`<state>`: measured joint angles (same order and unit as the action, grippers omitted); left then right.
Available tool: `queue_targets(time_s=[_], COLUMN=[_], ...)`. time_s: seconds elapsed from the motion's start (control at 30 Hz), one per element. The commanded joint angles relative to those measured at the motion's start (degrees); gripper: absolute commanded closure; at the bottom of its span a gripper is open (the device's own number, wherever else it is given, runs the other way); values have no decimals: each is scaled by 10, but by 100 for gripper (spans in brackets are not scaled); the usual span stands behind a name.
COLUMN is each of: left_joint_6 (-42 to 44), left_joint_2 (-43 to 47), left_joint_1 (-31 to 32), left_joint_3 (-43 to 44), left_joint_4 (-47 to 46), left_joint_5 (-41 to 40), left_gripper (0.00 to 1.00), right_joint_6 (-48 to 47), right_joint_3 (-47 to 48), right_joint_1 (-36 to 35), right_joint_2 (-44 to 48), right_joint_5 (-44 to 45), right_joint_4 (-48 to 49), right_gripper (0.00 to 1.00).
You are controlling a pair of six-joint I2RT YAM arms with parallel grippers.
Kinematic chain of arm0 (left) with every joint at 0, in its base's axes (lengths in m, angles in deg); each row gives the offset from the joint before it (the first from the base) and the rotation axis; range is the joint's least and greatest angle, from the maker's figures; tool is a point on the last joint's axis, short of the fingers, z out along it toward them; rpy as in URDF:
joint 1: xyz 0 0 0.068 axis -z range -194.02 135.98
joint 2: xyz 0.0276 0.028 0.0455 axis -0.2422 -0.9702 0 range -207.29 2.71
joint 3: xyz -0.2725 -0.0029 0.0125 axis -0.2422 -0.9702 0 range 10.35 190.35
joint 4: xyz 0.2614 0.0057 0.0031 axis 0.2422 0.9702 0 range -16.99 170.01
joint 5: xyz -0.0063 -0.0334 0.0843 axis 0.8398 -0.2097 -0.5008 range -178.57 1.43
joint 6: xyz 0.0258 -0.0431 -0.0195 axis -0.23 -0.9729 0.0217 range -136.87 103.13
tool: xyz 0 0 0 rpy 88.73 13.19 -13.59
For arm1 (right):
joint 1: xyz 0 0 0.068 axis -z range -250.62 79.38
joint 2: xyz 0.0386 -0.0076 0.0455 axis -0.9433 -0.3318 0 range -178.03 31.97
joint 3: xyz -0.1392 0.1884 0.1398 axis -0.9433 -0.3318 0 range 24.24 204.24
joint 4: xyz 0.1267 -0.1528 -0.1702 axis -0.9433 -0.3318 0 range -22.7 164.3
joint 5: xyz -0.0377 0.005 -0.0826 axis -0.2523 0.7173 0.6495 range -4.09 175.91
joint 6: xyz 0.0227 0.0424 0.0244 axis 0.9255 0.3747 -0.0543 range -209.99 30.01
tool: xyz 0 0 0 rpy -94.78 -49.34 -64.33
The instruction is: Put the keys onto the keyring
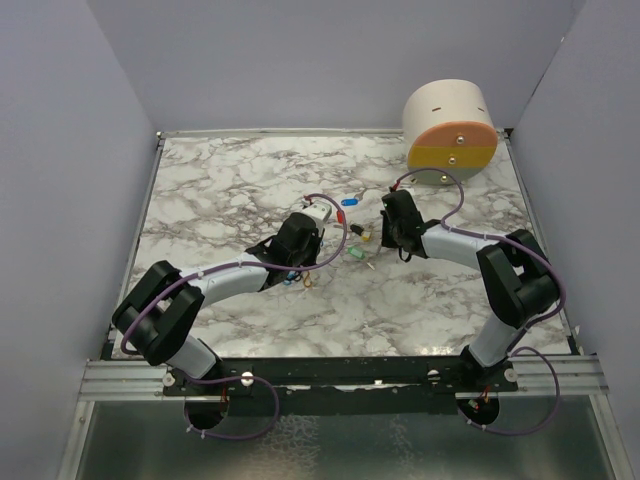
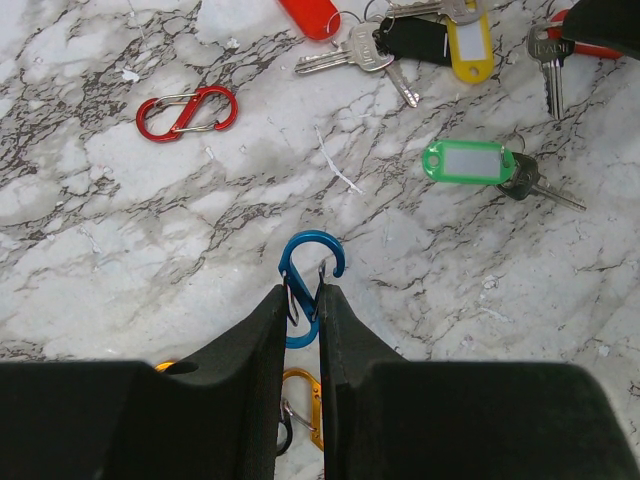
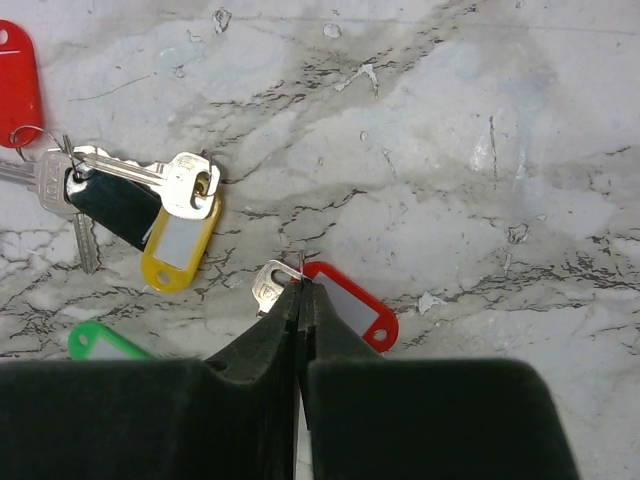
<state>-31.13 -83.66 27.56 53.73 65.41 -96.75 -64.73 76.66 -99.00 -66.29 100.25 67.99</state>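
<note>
My left gripper [image 2: 304, 300] is shut on a blue S-shaped clip [image 2: 309, 270] of the keyring, whose top hook sticks out past the fingertips. An orange clip [image 2: 305, 405] hangs under the fingers, and a red clip [image 2: 187, 113] lies apart on the marble. In the right wrist view, my right gripper [image 3: 300, 284] is shut, pinching the thin wire ring that joins a silver key [image 3: 268, 285] to its red tag [image 3: 360, 310]. More keys lie nearby with a green tag [image 2: 467, 161], a yellow tag [image 3: 180, 240] and another red tag [image 3: 15, 85].
Both grippers [image 1: 296, 262] [image 1: 388, 240] work mid-table on the marble top [image 1: 230, 180]. A blue-tagged key [image 1: 349, 201] lies between them, farther back. A cream and orange cylinder [image 1: 450, 125] stands at the back right corner. Grey walls close three sides.
</note>
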Motion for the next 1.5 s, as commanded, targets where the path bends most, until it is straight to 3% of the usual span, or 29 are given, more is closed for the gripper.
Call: queue_targets(time_s=[0.0,0.33,0.53,0.83,1.47], left_joint_6=[-4,3,21,47,63], left_joint_2=[-1,7,9,12,15], left_joint_1=[-3,-2,-4,-5,-14], left_joint_3=[3,8,18,37,36], left_joint_4=[-8,-4,1,26,24], left_joint_5=[12,22,62,107,150], left_gripper=[100,100,100,100,100], right_joint_6=[6,-52,-98,-153,-240], right_joint_3=[2,-51,-82,-94,-99], right_joint_1=[3,-1,-1,-20,-138], right_joint_2=[16,108,167,184,145], right_joint_5=[26,2,-103,-230,-240], right_joint_4=[18,63,97,123,182], right_gripper=[99,99,99,99,99])
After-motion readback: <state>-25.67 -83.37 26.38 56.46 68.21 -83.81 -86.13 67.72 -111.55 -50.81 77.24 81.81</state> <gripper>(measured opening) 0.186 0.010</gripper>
